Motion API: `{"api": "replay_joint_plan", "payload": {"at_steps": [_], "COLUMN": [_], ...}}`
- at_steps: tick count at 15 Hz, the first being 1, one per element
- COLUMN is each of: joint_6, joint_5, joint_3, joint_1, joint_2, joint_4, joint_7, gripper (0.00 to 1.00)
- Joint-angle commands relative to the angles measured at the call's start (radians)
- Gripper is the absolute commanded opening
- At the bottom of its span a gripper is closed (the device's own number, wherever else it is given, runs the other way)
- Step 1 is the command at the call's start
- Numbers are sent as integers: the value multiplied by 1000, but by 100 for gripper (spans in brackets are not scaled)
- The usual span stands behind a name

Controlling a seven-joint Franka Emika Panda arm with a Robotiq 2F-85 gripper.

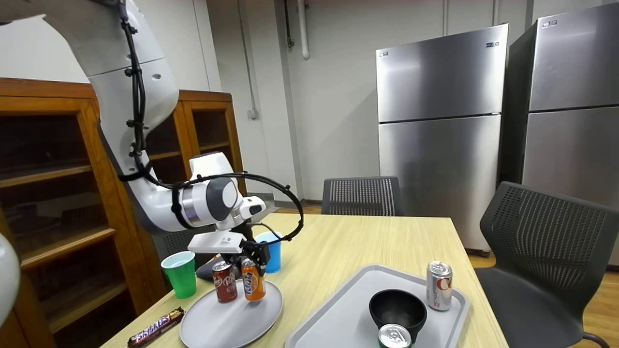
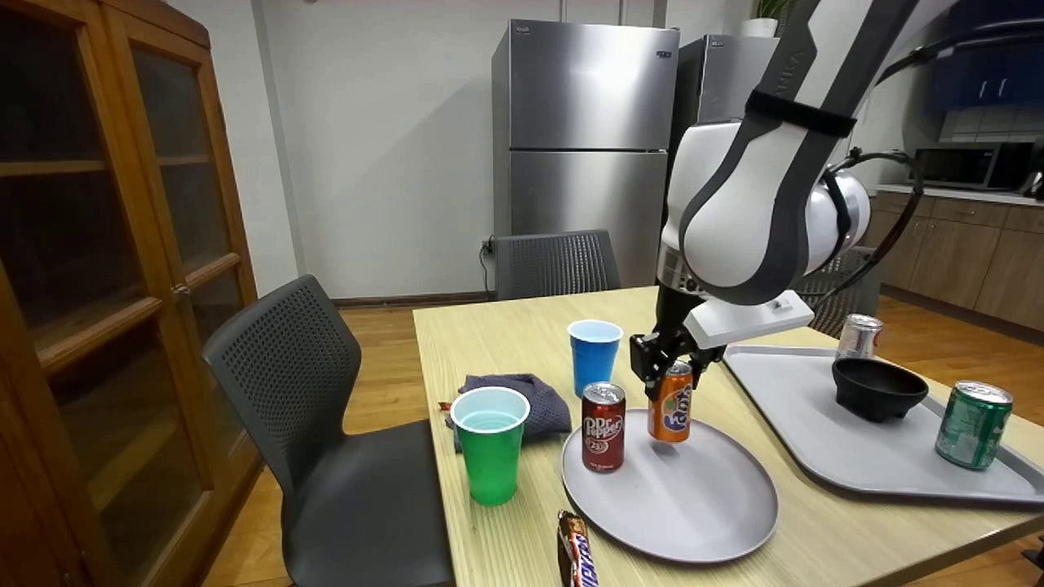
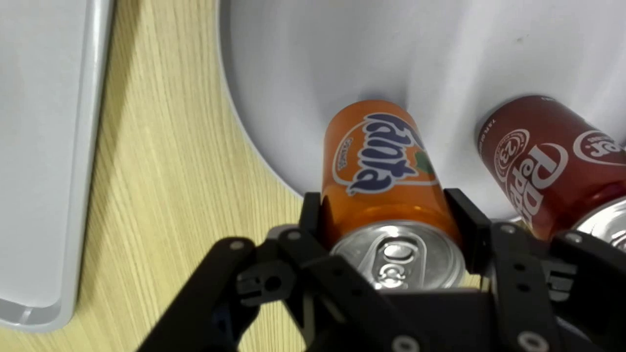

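Observation:
My gripper (image 3: pixel 384 215) is shut on the orange Fanta can (image 3: pixel 379 151), with a black finger pressed to each side near its top. The can also shows in both exterior views (image 1: pixel 253 285) (image 2: pixel 670 412), slightly tilted, at the grey round plate (image 2: pixel 677 522). I cannot tell whether its base touches the plate. A dark red Dr Pepper can (image 2: pixel 603 432) stands upright on the plate beside it, apart from the Fanta can. In the wrist view the Dr Pepper can (image 3: pixel 543 156) is to the right, close to the right finger.
A green cup (image 2: pixel 492 456), a blue cup (image 2: pixel 594 359), a dark cloth (image 2: pixel 542 408) and a Snickers bar (image 1: pixel 157 328) lie around the plate. A grey tray (image 1: pixel 338 309) holds a black bowl (image 1: pixel 397 309), a silver can (image 1: pixel 439 287) and a green can (image 2: pixel 973 428). Chairs surround the table.

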Motion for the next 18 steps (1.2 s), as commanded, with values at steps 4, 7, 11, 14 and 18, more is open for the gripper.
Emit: {"api": "replay_joint_plan", "payload": {"at_steps": [4,7,11,14,18], "joint_6": [4,10,19,25,33], "joint_5": [-14,-19,-17,-10,-4], "joint_3": [-30,-48,-69,-86,-125], "joint_1": [45,63,71,62,45], "joint_2": [11,3,-17,-36,-60], "joint_4": [3,-2,-8,-6,5], "joint_7": [25,32,30,27,38], "gripper": [38,89,100,100,100]}}
